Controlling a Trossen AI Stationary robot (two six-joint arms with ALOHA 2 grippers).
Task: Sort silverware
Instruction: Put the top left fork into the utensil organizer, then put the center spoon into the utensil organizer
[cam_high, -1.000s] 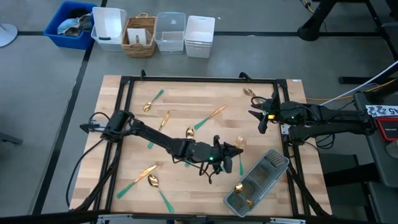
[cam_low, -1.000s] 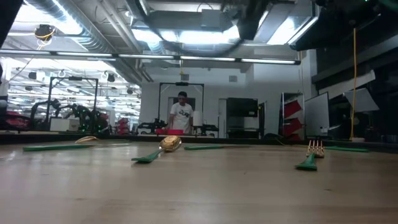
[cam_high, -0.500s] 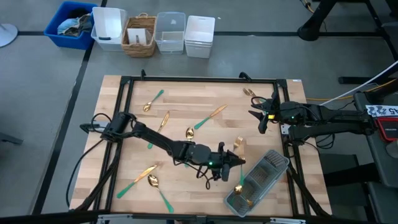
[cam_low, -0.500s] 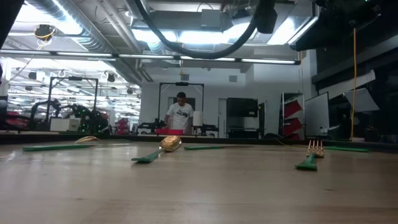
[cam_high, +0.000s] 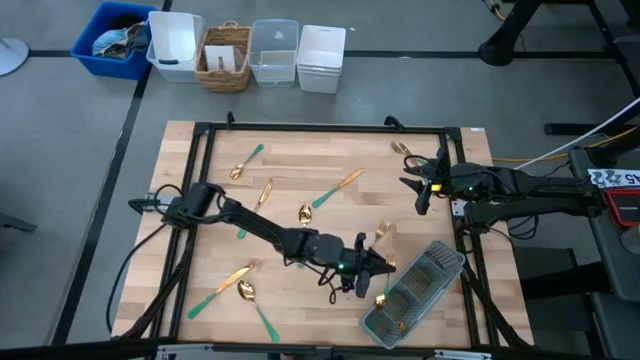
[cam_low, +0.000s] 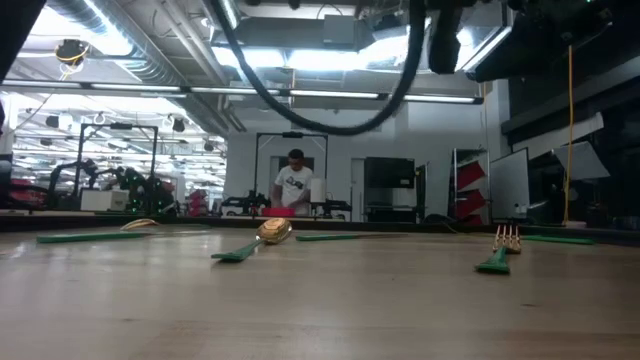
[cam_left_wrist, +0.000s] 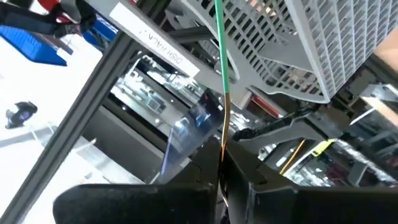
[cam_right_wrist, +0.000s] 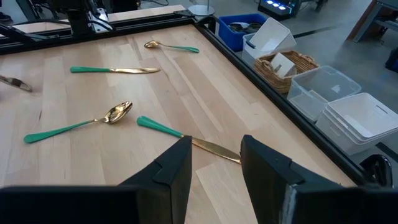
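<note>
The left tool (cam_high: 372, 277) is reaching across the table (cam_high: 290, 180) and hanging just beside the near end of the clear tray (cam_high: 415, 292). Its own wrist camera is showing the fingers pinched tight on a slim piece of silverware (cam_left_wrist: 219, 68), gold at the grip and teal-green further out, pointing away from the tool toward the tray's grid wall (cam_left_wrist: 292, 43). It can be told to be a fork, since the tines are showing beyond the fingers. Holding it by the head end, with the handle leading, is probably meant to let the piece slide lengthwise into one of the tray's long compartments.

A gold spoon (cam_high: 382, 303) is already lying in the tray right beside the left tool. A fork (cam_high: 383, 235) is resting on the wood just beyond the tool, on the side away from the tray.

The rest is lying scattered well apart from the left tool: a spoon (cam_high: 306, 212) and a knife (cam_high: 337, 187) toward the middle, two pieces (cam_high: 250, 172) nearer the far left corner, and more (cam_high: 240, 287) near the front left edge. This spread is giving each piece room for a clean pick.

The right tool (cam_high: 418, 185) is waiting at the table's right edge, fingers parted with nothing between them, with a knife (cam_right_wrist: 186, 135) lying just ahead of it.
</note>
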